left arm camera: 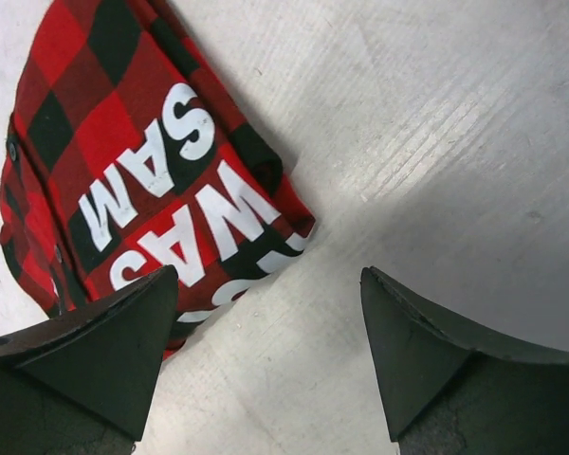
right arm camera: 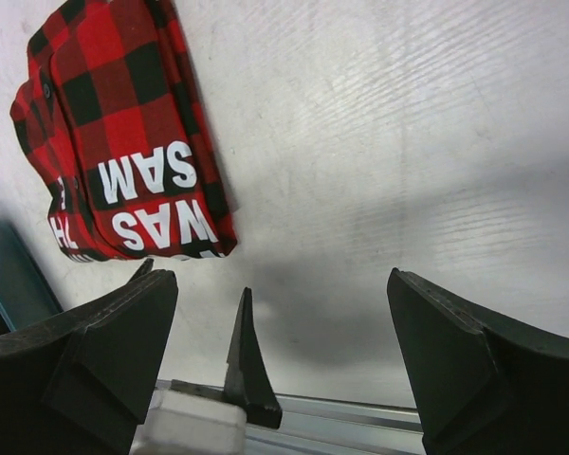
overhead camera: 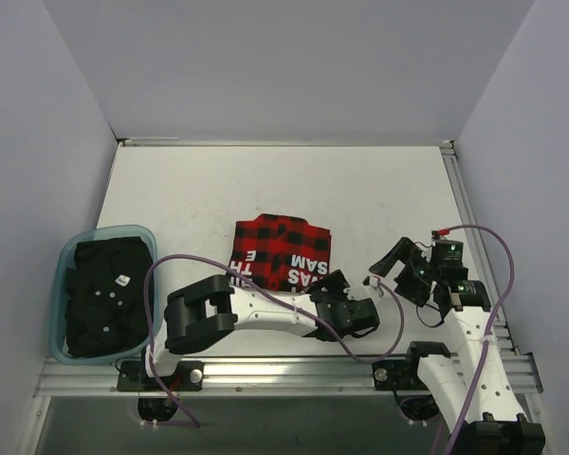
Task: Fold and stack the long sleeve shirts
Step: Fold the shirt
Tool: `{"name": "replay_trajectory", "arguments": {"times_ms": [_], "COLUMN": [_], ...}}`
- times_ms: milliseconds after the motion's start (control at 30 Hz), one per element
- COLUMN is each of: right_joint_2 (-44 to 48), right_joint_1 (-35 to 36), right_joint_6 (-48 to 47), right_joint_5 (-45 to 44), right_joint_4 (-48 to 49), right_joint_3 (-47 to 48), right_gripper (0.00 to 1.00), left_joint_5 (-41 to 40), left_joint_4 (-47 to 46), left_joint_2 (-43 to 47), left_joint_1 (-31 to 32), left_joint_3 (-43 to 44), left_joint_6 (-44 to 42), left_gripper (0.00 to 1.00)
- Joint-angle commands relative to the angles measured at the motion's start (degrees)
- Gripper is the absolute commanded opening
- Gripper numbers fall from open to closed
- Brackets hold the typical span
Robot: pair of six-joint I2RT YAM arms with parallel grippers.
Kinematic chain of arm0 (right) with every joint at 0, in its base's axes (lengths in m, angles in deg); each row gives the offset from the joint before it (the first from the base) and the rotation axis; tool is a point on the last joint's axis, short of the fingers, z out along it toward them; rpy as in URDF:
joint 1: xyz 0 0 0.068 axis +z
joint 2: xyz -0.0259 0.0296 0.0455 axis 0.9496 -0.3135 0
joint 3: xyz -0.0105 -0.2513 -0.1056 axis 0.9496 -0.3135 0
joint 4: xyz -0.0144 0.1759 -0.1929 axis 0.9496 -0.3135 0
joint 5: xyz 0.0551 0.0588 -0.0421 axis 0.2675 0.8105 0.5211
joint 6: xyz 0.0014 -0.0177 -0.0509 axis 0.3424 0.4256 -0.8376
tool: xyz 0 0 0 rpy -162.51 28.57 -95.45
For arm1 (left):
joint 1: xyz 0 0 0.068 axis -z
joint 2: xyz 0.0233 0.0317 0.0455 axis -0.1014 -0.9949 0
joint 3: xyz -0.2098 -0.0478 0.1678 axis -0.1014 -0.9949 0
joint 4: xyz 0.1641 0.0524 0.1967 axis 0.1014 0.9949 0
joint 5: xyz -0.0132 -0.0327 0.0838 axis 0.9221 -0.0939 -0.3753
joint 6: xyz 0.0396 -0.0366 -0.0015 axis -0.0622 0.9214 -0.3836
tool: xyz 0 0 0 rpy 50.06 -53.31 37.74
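The red-and-black checked flannel shirt point(overhead camera: 281, 251) lies folded into a flat packet on the white desk point(overhead camera: 218, 190). It is in front of the left hand point(overhead camera: 339, 296) and a little to that hand's left. The packet's long axis runs across the desk, from left to right. The edge with the white block letters points toward the arms, so from the top camera the words are upside down.

The left hand point(left arm camera: 267, 284) has its jaws wide apart and holds nothing. In its wrist view its left finger point(left arm camera: 114, 332) covers the lettered corner of the shirt point(left arm camera: 123, 161); I cannot tell if they touch.

The right hand point(overhead camera: 391, 268) is also spread open and empty, with the shirt point(right arm camera: 123, 123) well to its left.

Far left of both hands stands a blue plastic bin point(overhead camera: 104, 230) with black clothes point(overhead camera: 100, 299) inside.
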Motion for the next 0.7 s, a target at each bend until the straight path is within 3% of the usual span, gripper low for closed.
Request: {"name": "replay_trajectory", "arguments": {"times_ms": [0, 233, 267, 367, 467, 567, 600, 667], "right_joint_2": [1.08, 0.73, 0.73, 0.38, 0.20, -0.58, -0.76, -2.16], "right_joint_1": [-1.82, -4.55, -4.72, -4.81, -4.90, -5.16, -5.16, -5.08], "right_joint_6": [-0.37, -1.42, -1.60, -1.60, -1.69, -1.78, -1.78, -1.60], "right_joint_5": [0.22, 1.89, 1.98, 2.07, 1.80, 1.36, 1.45, 2.50], "right_joint_4": [-2.09, -2.36, -2.36, -2.18, -2.01, -1.48, -1.22, -0.34], "right_joint_3": [-0.87, -1.75, -1.75, -1.84, -1.57, -1.40, -1.40, -1.57], "right_gripper": [1.00, 1.00, 1.00, 1.00, 1.00, 0.99, 0.99, 0.99], "left_joint_5": [-2.61, -5.34, -6.13, -7.89, -7.28, -6.05, -5.87, -5.00], "left_joint_4": [-2.58, -2.76, -2.67, -2.67, -2.58, -2.58, -2.67, -2.76], "left_joint_2": [-3.13, -8.50, -8.77, -8.95, -8.77, -7.98, -7.54, -6.14], "left_joint_1": [0.00, -1.05, -1.14, -1.58, -2.37, -2.90, -2.90, -2.99], "left_joint_3": [2.99, 3.08, 3.16, 2.55, 1.76, 0.79, 0.62, 0.00], "left_joint_6": [-2.36, -2.01, -2.09, -2.01, -1.30, -0.34, 0.19, 1.24], "left_gripper": [0.87, 0.74, 0.66, 0.55, 0.49, 0.30, 0.16, 0.03]}}
